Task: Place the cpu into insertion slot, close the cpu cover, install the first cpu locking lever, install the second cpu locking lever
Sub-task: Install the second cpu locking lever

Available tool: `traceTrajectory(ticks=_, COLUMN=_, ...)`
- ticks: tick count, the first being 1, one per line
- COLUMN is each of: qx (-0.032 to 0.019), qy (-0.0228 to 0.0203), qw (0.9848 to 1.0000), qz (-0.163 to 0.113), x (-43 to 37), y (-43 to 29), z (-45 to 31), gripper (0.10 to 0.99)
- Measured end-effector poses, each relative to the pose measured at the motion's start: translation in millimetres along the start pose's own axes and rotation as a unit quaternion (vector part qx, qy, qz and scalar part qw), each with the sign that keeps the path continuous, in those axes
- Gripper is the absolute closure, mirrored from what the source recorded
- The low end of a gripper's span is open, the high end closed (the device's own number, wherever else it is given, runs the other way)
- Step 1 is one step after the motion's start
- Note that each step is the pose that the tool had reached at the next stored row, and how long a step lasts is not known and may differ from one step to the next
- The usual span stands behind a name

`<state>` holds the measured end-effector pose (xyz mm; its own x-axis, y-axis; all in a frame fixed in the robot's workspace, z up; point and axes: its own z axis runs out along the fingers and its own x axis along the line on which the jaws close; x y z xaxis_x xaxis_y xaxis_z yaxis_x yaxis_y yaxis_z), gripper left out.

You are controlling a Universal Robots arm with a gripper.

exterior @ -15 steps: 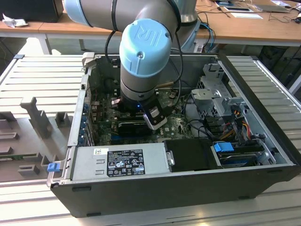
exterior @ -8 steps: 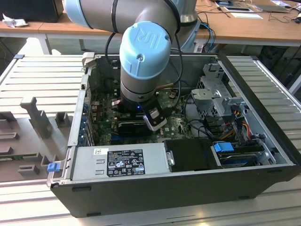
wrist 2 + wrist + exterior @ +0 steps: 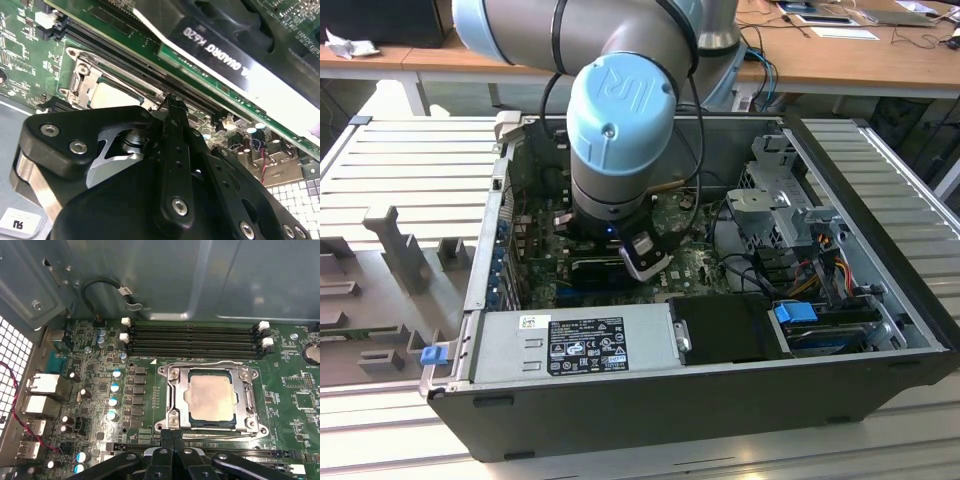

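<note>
Gripper [image 3: 172, 440] fingers pressed together at the first wrist view's lower centre, partly cropped; cpu [image 3: 212, 399] seated under closed cpu cover [image 3: 170, 395]. Exterior view: arm [image 3: 620, 130] hides the socket.

The ribbed metal table [image 3: 900, 180] carries the open computer case [image 3: 700, 400] — plus grey fixture blocks [image 3: 405, 255] (beside it).

Matt brushed-metal cpu [image 3: 211, 397], shiny silvery metal cpu cover [image 3: 174, 390], matt black jaws, glossy green circuit board [image 3: 290, 390]
</note>
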<state>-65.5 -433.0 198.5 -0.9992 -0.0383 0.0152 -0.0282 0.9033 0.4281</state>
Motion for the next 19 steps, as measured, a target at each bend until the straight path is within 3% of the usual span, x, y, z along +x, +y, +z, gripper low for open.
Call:
traceTrajectory(ticks=4, qx=-0.0035, qy=-0.0001, qw=1.0, qz=0.0, x=1.7, y=-0.2, z=2.7, gripper=0.98)
traceTrajectory(ticks=19, qx=-0.0037, qy=0.0, qw=1.0, qz=0.0, x=5.4, y=4.3, z=13.2, gripper=0.98)
